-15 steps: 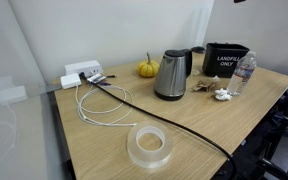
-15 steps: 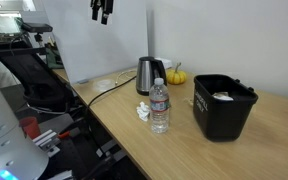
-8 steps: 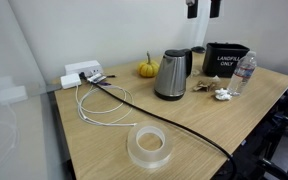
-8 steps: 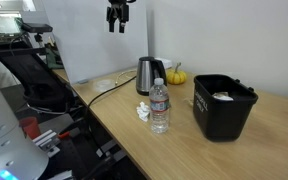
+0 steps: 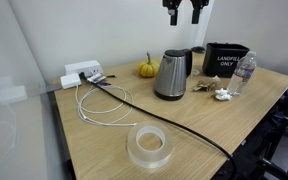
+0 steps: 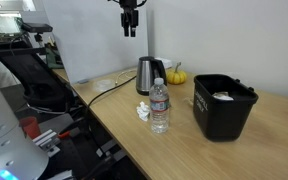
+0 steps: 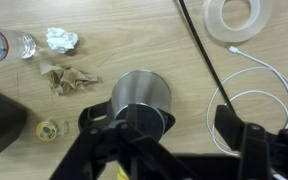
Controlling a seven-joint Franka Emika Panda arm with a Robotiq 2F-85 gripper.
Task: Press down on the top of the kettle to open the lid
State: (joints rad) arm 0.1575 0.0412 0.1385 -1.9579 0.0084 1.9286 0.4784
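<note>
The steel kettle [image 5: 171,74] stands on the wooden table, with black handle and base; it also shows in an exterior view [image 6: 148,74] and from above in the wrist view [image 7: 141,95]. Its black lid [image 5: 174,53] is down on top. My gripper [image 5: 183,15] hangs high above the kettle with fingers spread, open and empty; it shows in an exterior view [image 6: 130,25]. In the wrist view the left dark finger overlaps the kettle's lid and the right one is over the cables beside it.
A black bin [image 5: 225,57] marked LANDFILL stands behind the kettle. A water bottle [image 5: 243,74], crumpled wrappers [image 7: 68,75], a small yellow pumpkin [image 5: 147,69], a tape roll [image 5: 149,146], a black cable [image 5: 164,116] and white cables [image 5: 99,105] lie around.
My gripper has moved across from off to the side to a spot above the kettle, still high up. The kettle and other things have not moved.
</note>
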